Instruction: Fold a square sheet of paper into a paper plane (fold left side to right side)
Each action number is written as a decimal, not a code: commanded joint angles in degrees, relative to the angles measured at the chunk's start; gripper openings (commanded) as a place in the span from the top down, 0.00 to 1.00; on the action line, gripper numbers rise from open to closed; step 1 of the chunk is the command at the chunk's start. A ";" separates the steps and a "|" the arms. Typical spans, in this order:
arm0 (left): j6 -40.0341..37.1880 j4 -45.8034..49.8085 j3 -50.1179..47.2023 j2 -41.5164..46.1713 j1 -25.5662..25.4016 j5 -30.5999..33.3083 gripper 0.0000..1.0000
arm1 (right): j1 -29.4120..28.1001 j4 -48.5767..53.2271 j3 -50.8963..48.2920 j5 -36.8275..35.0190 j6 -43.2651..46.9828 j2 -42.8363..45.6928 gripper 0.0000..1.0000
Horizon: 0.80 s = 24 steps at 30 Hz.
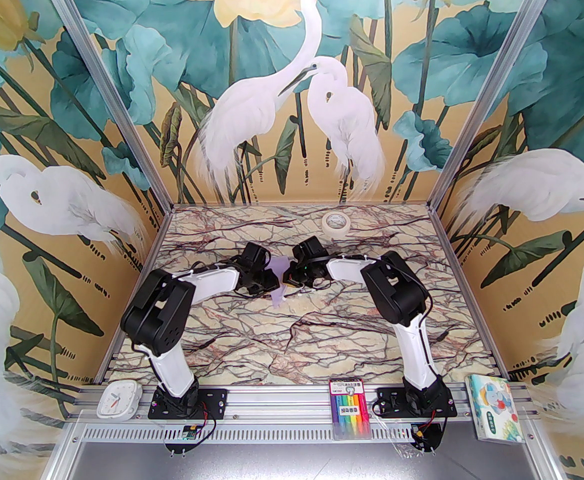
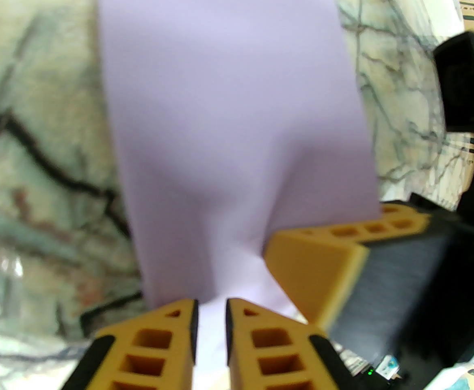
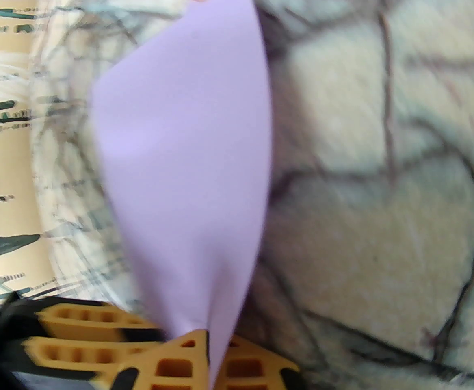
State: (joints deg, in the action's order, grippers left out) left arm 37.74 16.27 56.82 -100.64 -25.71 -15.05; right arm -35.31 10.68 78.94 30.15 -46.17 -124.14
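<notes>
At the bottom of the left wrist frame, our left gripper's fingers stand apart at the lavender paper [image 2: 228,116], which runs lengthwise up the frame. Our right gripper [image 3: 214,354] nips it. From above, it sits mid-frame between both, tip toward the lower edge.

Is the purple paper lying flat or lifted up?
Lifted and curved, not flat: only the right gripper pinches the purple paper, which bows.

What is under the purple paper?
The purple paper, pinched by the right end effector, has the marbled table beneath it. The table patch right behind it is hidden.
</notes>
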 commanded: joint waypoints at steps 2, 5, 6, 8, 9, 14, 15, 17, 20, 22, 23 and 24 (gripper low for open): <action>2.96 -4.51 -2.45 4.01 0.18 -4.00 0.82 | -1.31 9.31 2.05 -9.19 2.09 2.58 1.00; 6.77 -9.14 -5.64 4.22 0.09 -7.64 0.84 | -1.67 9.90 2.01 -10.80 0.68 3.28 1.00; 7.96 -10.08 -6.38 4.21 -0.11 -7.97 0.84 | -1.69 9.80 2.01 -10.73 0.32 3.26 1.00; 8.99 -11.52 -7.98 4.06 -0.80 -7.47 0.87 | -1.95 9.94 2.27 -10.51 -0.26 3.15 1.00; 9.23 -11.44 -8.12 3.65 -1.03 -7.09 0.89 | -2.04 9.81 2.32 -10.35 -0.45 3.11 1.00; 9.21 -10.95 -8.04 1.04 -3.51 -6.30 0.90 | -2.19 10.89 3.38 -10.27 -0.84 2.80 1.00; 9.15 -10.50 -7.96 0.98 -3.87 -5.74 0.90 | -2.22 11.31 3.76 -10.19 -0.87 2.72 1.00; 8.87 -8.86 -7.69 0.82 -4.71 -4.31 0.90 | -2.22 11.65 3.97 -10.35 -0.98 2.72 1.00; 8.01 -5.41 -7.49 0.88 -5.46 -1.18 0.90 | -2.22 12.00 4.01 -10.80 -1.24 2.72 1.00; 7.83 -4.37 -8.28 1.23 -5.70 0.03 0.90 | -2.22 12.00 3.92 -10.86 -1.32 2.65 1.00; 7.96 -4.45 -8.94 1.67 -5.91 0.00 0.90 | -2.23 12.12 3.87 -11.07 -1.43 2.67 1.00; 8.20 -4.43 -9.37 1.99 -6.08 0.02 0.90 | -2.22 12.17 3.87 -11.23 -1.47 2.67 1.00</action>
State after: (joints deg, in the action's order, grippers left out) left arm 45.91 9.04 48.47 -99.07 -31.31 -17.82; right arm -37.19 21.08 81.84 20.62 -46.74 -122.30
